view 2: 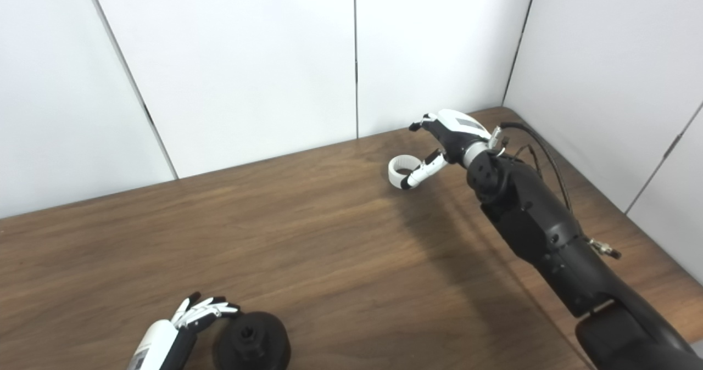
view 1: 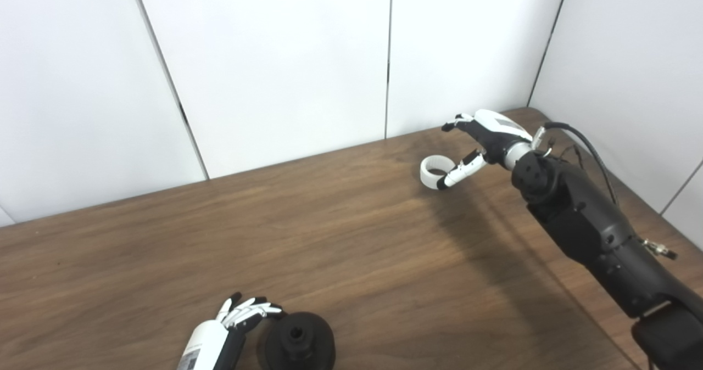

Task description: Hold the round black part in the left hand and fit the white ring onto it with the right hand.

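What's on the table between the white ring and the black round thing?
Nothing: only bare wooden table lies between the white ring and the black part, in both eye views.

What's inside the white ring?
Only bare brown table shows through the white ring. The right hand has a finger against its near rim, hiding that edge.

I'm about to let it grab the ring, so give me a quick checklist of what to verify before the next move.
1. White ring lying flat on the table: ok.
2. Right hand at the ring, thumb beside its rim: ok.
3. Right hand actually gripping the ring: not ok; fingers look apart.
4. Round black part within reach of the left hand: ok.
5. Left hand holding the black part: looks ok, its fingers sit at its rim.
6. Path between ring and black part free of other things: ok.
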`<move>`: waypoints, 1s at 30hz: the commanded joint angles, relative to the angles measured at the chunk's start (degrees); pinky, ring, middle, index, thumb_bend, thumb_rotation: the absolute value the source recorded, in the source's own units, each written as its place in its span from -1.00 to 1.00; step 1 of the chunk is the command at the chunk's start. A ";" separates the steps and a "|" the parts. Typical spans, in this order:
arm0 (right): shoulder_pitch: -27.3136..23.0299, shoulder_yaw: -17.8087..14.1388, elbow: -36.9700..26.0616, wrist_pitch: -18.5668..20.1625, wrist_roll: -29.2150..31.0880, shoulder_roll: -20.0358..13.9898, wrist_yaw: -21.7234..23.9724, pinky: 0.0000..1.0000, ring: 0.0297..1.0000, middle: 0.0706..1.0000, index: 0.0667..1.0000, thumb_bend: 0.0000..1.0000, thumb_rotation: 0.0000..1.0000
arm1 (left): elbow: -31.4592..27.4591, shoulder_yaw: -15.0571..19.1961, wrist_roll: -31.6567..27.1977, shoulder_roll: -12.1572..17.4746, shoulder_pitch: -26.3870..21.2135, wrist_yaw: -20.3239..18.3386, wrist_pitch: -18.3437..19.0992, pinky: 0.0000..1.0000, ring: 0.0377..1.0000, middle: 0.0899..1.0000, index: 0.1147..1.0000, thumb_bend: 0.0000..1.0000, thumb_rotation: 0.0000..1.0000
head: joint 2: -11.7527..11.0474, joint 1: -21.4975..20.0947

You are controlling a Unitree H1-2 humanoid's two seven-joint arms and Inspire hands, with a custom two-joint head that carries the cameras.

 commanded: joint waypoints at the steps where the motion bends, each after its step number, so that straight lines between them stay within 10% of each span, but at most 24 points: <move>1: -3.63 0.05 0.25 -0.87 -1.19 -2.23 -0.42 0.99 1.00 0.98 0.72 1.00 -0.34 | -0.52 -0.48 1.38 0.78 1.01 -2.09 1.65 1.00 0.71 0.51 -0.17 0.04 -0.90 | 0.06 -0.02; 30: -7.61 6.45 10.68 -2.89 -4.82 0.89 -2.87 0.99 1.00 0.92 0.48 0.82 -0.27 | -5.17 -0.28 3.06 0.48 2.54 -3.55 4.59 0.99 0.67 0.50 -0.17 0.04 -0.90 | 1.20 0.81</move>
